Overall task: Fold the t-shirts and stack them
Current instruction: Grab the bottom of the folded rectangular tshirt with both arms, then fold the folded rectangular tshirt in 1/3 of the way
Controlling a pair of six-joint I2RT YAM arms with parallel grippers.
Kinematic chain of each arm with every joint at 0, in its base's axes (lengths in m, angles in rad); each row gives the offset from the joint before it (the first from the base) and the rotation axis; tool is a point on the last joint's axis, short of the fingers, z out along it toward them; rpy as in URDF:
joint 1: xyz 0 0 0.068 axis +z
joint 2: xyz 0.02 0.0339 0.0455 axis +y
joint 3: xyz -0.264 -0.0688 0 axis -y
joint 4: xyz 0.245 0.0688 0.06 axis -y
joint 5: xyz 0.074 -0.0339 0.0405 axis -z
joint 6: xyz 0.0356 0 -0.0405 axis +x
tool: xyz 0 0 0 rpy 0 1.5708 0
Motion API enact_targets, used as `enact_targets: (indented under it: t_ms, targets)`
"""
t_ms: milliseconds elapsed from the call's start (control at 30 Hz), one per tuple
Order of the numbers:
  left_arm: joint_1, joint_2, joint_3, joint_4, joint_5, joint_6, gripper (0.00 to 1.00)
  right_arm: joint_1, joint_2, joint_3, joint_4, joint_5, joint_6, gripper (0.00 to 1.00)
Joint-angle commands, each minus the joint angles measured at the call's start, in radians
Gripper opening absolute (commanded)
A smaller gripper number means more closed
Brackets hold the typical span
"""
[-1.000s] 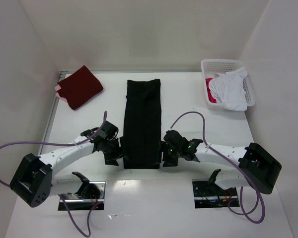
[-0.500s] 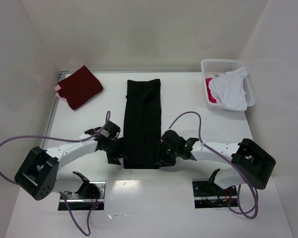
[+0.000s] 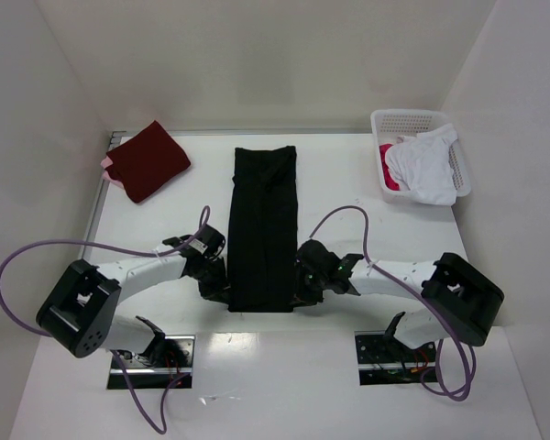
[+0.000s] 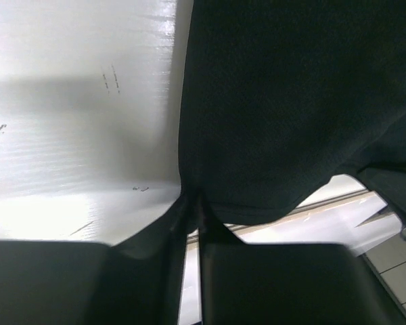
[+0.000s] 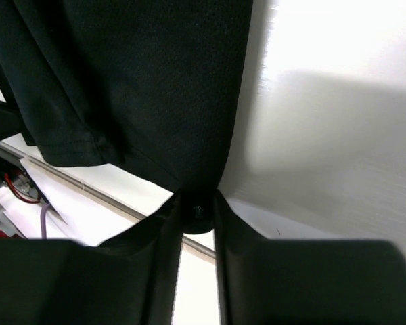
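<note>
Left gripper [image 3: 222, 289] and right gripper [image 3: 299, 293] seize black t-shirt [image 3: 264, 220] for its next fold.
Each pincer is clenched on 1 near hem corner of the shirt, a smooth, narrow strip lying mid-table from 6 toward 12 o'clock. The next move likely calls for lifting both corners evenly and carrying them toward 12 o'clock.
</note>
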Motion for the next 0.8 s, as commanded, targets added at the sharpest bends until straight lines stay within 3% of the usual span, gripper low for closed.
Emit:
enact_targets:
  t_ms: [0, 100, 233, 367, 567, 767]
  targets:
    - [-0.004, 0.007, 0.013, -0.009, 0.009, 0.005, 0.01, 0.008, 0.013, 0.019, 0.034, 0.023, -0.004, 0.18]
    - [-0.004, 0.016, 0.024, -0.012, 0.005, 0.014, 0.0, 0.008, 0.016, 0.019, 0.034, 0.03, -0.004, 0.06]
    - [-0.004, 0.012, 0.064, -0.05, -0.008, 0.031, 0.0, 0.008, 0.002, 0.028, 0.015, 0.056, -0.004, 0.0]
    - [-0.004, -0.017, 0.137, -0.105, -0.032, 0.041, 0.0, 0.003, -0.076, 0.05, -0.031, 0.107, -0.004, 0.0]
    - [0.0, 0.023, 0.333, -0.177, -0.098, 0.112, 0.0, -0.134, -0.211, 0.088, -0.069, 0.127, -0.042, 0.0]
    - [0.061, 0.153, 0.508, -0.184, -0.116, 0.199, 0.0, -0.308, -0.134, 0.214, -0.023, 0.059, -0.171, 0.0]
